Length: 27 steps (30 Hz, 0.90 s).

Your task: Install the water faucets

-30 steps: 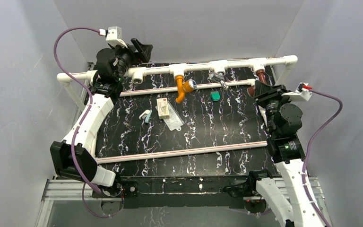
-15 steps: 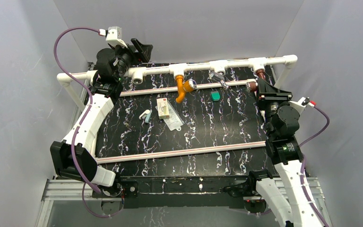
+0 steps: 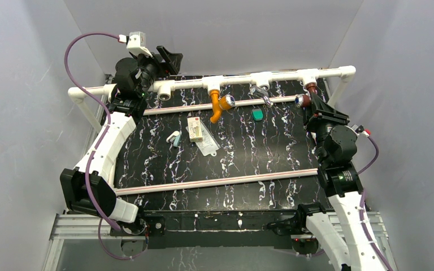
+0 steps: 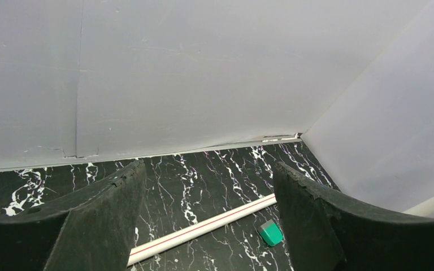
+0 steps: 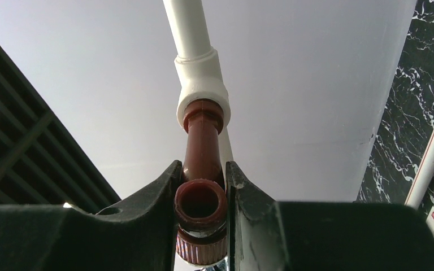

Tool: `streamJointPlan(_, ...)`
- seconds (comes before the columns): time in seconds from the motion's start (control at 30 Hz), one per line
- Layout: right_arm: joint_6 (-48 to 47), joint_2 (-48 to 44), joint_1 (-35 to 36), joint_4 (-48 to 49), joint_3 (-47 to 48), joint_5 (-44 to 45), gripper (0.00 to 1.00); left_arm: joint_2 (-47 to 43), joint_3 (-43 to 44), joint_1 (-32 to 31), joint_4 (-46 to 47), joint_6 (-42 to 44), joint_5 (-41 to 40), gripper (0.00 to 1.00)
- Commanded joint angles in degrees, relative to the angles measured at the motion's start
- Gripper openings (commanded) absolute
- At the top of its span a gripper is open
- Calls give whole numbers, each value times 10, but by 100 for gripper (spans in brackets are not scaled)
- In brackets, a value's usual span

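The dark reddish-brown faucet (image 3: 307,95) sits in the rightmost white tee (image 3: 309,75) of the back pipe, its bluish knob pointing left. My right gripper (image 3: 315,107) is shut on it; in the right wrist view (image 5: 200,212) the fingers (image 5: 158,214) clamp the spout mouth, with the faucet stem (image 5: 202,141) running up into the tee (image 5: 202,84). The orange faucet (image 3: 219,103) hangs from the second tee (image 3: 213,83). My left gripper (image 3: 168,58) is open and empty at the back left, above the pipe; its fingers (image 4: 107,214) frame bare table.
A silver tap (image 3: 261,94) hangs at the third tee. A green block (image 3: 257,114) (image 4: 270,232), a small box (image 3: 195,128), a plastic bag (image 3: 208,144) and a small white-green piece (image 3: 173,137) lie on the black marbled table. White rails (image 3: 220,182) (image 4: 203,227) cross it.
My right gripper has rotated at the wrist while holding the brown faucet; the faucet's knob swung round to point left. The left arm has not moved.
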Motion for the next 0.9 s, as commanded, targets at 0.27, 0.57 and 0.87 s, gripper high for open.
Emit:
streamJointPlan(0.27,0,-32,4,7,49,-17,54,74,-81,4,-200,3,1,79)
streamJointPlan(0.57,-54,-67,4,-61,51,-44,70,74,-80,3,-200,4,-1,79)
streamJointPlan(0.87,-200,-82,4,-175,109,-92,74,74,-80,3,-201,5,-1,79)
